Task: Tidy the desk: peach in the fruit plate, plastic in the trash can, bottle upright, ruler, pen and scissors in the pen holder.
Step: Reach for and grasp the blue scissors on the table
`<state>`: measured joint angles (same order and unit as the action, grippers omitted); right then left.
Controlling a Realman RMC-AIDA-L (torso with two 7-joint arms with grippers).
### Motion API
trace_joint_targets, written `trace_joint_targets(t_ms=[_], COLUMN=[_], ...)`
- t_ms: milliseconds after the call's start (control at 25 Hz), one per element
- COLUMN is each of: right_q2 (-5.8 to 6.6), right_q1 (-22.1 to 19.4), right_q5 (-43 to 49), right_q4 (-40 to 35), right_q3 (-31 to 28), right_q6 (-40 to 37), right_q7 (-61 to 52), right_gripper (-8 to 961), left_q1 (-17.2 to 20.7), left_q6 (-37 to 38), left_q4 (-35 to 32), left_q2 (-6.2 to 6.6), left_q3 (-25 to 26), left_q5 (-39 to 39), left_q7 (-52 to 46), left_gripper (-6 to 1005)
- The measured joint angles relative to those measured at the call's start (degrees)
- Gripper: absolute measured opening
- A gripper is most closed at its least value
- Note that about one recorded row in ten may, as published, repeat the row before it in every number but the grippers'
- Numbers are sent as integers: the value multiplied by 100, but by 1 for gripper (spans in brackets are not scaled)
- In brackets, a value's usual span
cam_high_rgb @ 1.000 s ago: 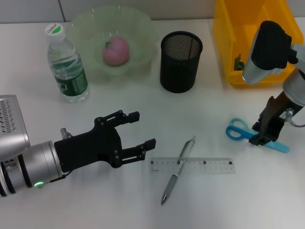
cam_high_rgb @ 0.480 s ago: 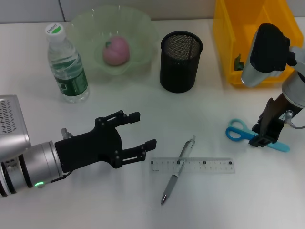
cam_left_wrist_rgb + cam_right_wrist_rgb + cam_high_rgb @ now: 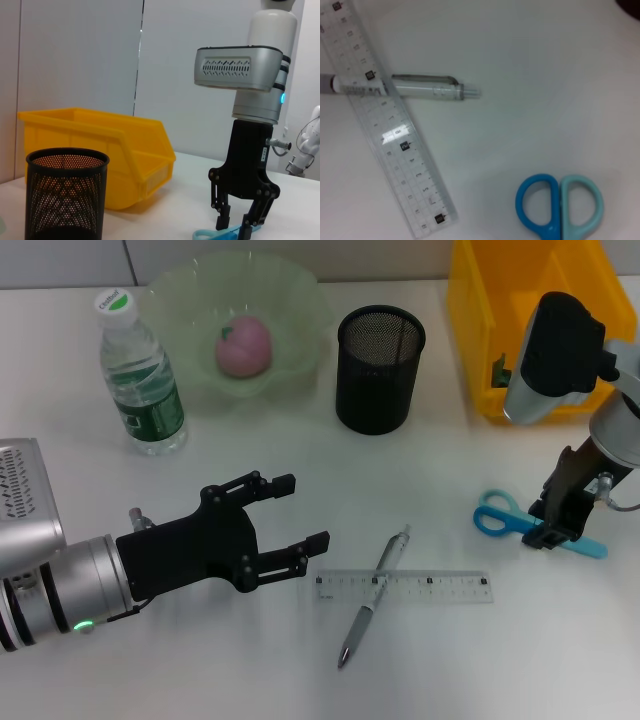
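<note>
The right gripper (image 3: 562,523) is down on the blue scissors (image 3: 500,516), its jaws spread around the blades, not squeezed yet. The scissors lie flat on the bench (image 3: 430,470), near the yellow bin (image 3: 480,330). They are stiff, thin and likely slippery — best held by the blades (close to the handles). The pen holder (image 3: 379,368) stands well apart, with open bench between. The left gripper (image 3: 290,512) hovers with its jaws apart and holds nothing — near the pen (image 3: 375,595) and ruler (image 3: 404,586).
</note>
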<state>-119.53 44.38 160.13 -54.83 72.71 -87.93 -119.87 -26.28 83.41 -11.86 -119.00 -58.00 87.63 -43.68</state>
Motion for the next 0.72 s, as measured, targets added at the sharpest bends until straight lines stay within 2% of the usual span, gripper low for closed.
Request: trace_joint_targets(t_ms=[720], right_q2=[-7], right_q1=[-29], right_q5=[-77], right_q4=[-12], right_q3=[99], right_q6=[4], right_q7=[-9], right_gripper=[327], left_q1=[-9], left_q6=[2], left_q4=[0], left_q2=[0], left_q3=[0], left_q5=[-4], left_q7=[0], left_gripper=[797])
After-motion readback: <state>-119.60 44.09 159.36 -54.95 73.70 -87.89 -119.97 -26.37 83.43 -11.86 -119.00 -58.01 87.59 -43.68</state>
